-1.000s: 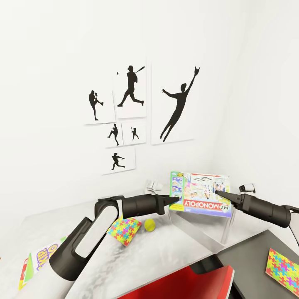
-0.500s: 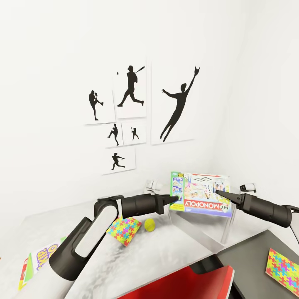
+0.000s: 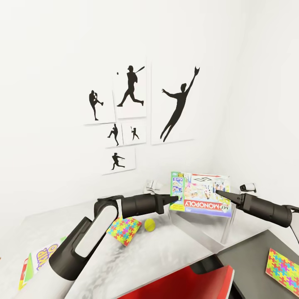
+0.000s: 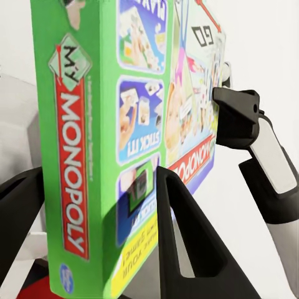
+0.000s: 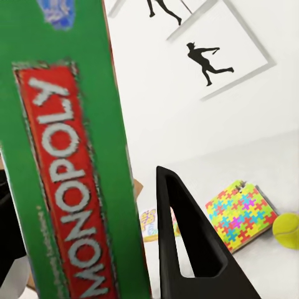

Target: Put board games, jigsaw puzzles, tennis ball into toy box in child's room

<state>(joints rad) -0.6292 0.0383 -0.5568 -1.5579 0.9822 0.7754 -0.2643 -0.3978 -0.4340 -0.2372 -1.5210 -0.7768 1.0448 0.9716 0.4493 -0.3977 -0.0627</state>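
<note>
The Monopoly board game (image 3: 200,194) hangs upright above the clear toy box (image 3: 198,236) at the table's right end. My left gripper (image 3: 176,199) is shut on the game's left edge and my right gripper (image 3: 218,192) on its right edge. In the left wrist view the green box (image 4: 93,143) sits between my fingers (image 4: 187,243), with the right gripper (image 4: 240,118) at the far edge. The right wrist view has the box's side (image 5: 68,162) against my finger (image 5: 187,243). On the table lie a jigsaw puzzle (image 3: 123,231) and the tennis ball (image 3: 150,224).
Another board game (image 3: 40,258) lies at the table's left edge. A second jigsaw puzzle (image 3: 284,265) rests on a dark surface at the right. A red chair (image 3: 187,282) stands close in front. Baseball posters (image 3: 133,112) hang on the white wall behind.
</note>
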